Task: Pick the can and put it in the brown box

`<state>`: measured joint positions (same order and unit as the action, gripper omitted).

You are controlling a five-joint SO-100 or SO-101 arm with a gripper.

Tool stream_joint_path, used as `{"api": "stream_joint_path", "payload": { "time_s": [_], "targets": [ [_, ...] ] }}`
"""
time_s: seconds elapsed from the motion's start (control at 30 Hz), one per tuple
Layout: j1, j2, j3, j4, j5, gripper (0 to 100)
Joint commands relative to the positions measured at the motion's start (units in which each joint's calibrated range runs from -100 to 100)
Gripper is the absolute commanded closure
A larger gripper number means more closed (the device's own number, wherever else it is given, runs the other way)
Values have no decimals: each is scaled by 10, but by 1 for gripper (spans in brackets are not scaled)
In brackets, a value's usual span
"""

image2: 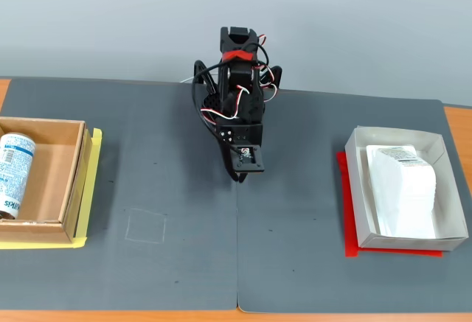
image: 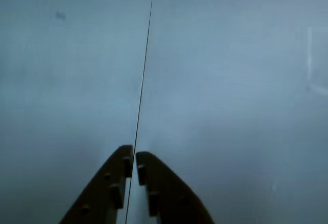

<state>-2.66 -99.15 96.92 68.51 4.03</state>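
The can (image2: 15, 175), white and light blue with blue lettering, lies on its side inside the brown box (image2: 76, 178) at the left edge of the fixed view, against the box's left side. The arm is folded at the back middle of the mat, well to the right of the box. My gripper (image2: 237, 176) points down at the mat. In the wrist view the two tan fingers of my gripper (image: 134, 155) stand almost touching, shut with nothing between them, over the mat's seam. Neither the can nor the box appears in the wrist view.
A white paper box (image2: 355, 189) holding white packets (image2: 402, 189) rests on a red sheet (image2: 346, 245) at the right. The brown box sits on a yellow sheet (image2: 94, 189). A seam (image2: 237, 263) splits the dark grey mat, and a faint square outline (image2: 145, 226) is drawn left of it.
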Motion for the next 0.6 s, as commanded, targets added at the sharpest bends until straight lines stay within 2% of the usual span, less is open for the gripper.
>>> {"api": "stream_joint_path", "payload": {
  "time_s": [0.0,0.27,0.57],
  "targets": [
    [-1,-8,-39,41,-2,99],
    [-1,-8,-44,61,-29,99],
    [1,-3,-49,62,-32,99]
  ]
}}
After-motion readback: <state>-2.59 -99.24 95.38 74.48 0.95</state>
